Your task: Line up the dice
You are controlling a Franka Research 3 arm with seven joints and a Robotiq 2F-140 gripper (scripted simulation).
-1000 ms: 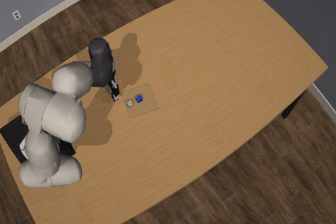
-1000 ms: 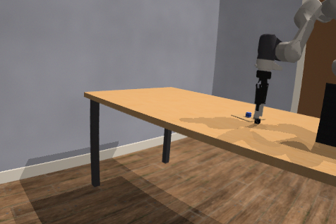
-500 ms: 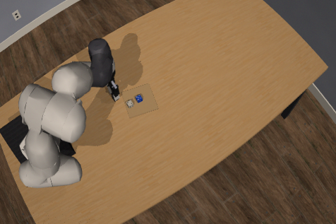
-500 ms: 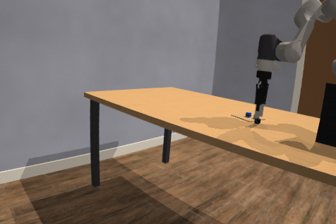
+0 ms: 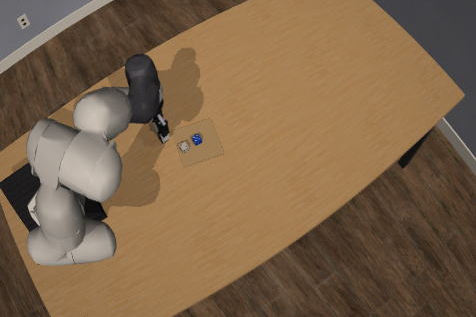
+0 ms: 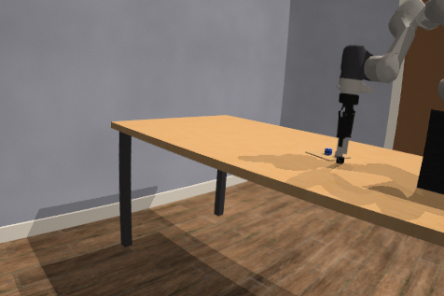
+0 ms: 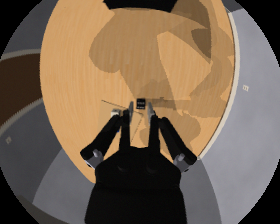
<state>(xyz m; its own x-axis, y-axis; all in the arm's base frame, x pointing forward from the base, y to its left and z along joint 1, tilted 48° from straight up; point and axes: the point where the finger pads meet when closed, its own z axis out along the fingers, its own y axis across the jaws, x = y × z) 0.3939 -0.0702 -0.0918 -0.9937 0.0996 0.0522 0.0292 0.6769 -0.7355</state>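
The mat (image 5: 209, 150) (image 7: 135, 120) lies flat on the table. A white die (image 5: 184, 146) (image 7: 115, 113) is on it, close to its edge on the base side. A blue die (image 5: 197, 139) (image 6: 328, 151) is on the mat, farther from the base. A black die (image 6: 340, 160) (image 7: 141, 103) with white marks is on the table off the mat, between the fingertips. My gripper (image 5: 164, 139) (image 6: 342, 154) (image 7: 140, 106) is partly open around it, with a gap on each side in the wrist view. The black die is hidden in the top view. Its pips are too small to count.
The wooden table (image 5: 300, 84) (image 6: 196, 141) extends far beyond the mat. The robot's base stands at the table's left end in the top view, by a black plate (image 5: 17, 194). The white and blue dice stand close together beside the gripper.
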